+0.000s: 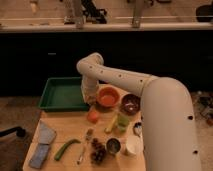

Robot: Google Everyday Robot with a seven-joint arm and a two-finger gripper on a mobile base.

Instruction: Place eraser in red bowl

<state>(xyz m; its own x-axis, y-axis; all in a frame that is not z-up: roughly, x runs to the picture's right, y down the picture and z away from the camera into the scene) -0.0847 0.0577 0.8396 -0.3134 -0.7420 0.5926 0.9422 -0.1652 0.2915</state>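
The end effector (90,101), grasp state not discernible, sits low over the bench (65,127) with the red bowl (108,96) just beside it; no eraser visible inside, so placement appears unfinished.

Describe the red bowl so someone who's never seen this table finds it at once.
Find the green tray at the far left. Just right of it, past the gripper at the tray's edge, sits the red bowl. It is plain orange-red, unlike the dark, shiny bowl on its right.
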